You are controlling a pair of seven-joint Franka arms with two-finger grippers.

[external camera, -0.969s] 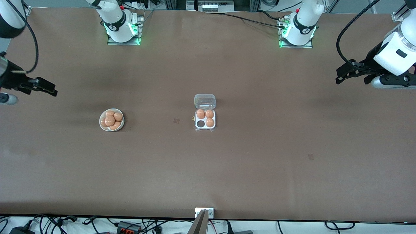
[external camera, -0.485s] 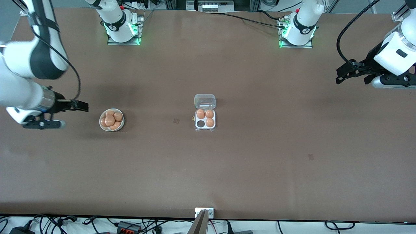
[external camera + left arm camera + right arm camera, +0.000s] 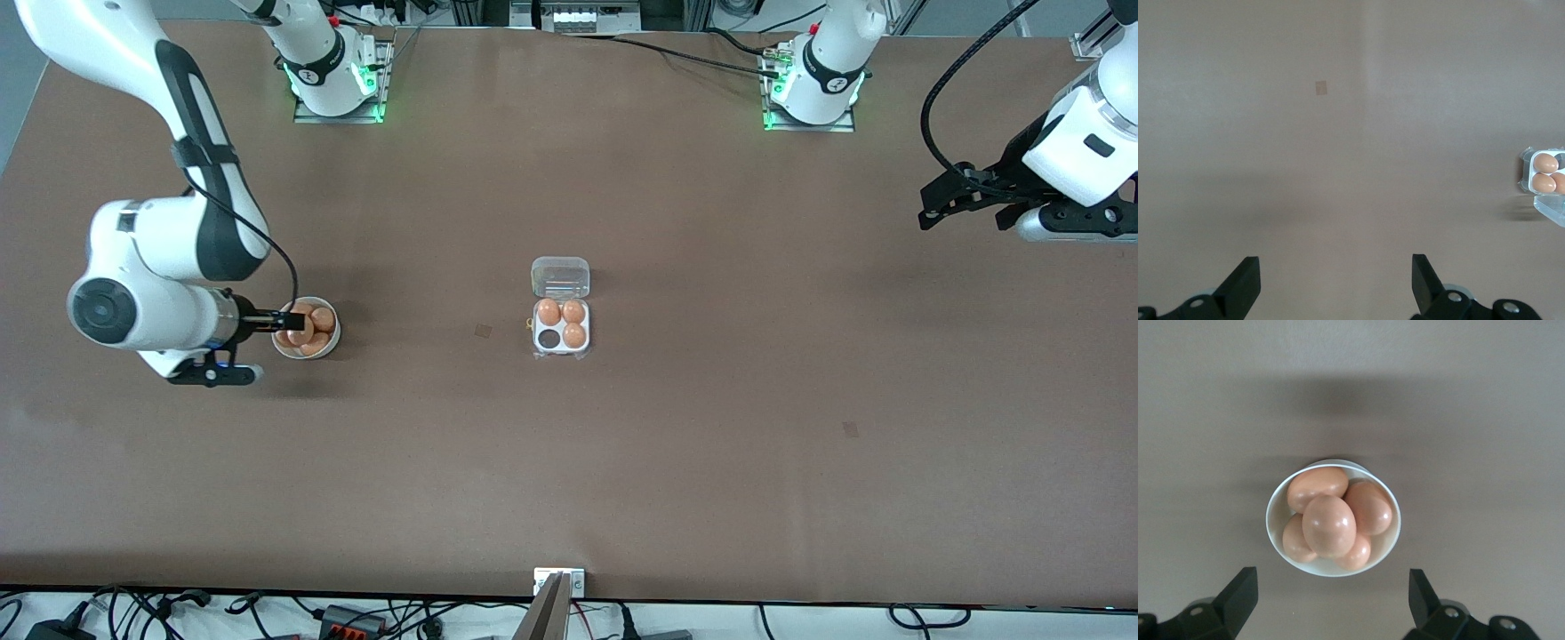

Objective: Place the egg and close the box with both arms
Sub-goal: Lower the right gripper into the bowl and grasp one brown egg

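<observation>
The box (image 3: 561, 307) sat near the middle of the table (image 3: 711, 427) with its clear lid (image 3: 560, 276) folded open on the side toward the arm bases, three eggs in the white tray and one cell (image 3: 549, 339) empty. The right gripper (image 3: 283, 322) hovered over the white bowl (image 3: 1388, 547) of eggs (image 3: 1329, 525) toward the right arm's end, its fingers (image 3: 1238, 590) spread wide and holding nothing. The left gripper (image 3: 927, 210) waited over the left arm's end of the table, well apart from the box, fingers likewise wide and empty.
</observation>
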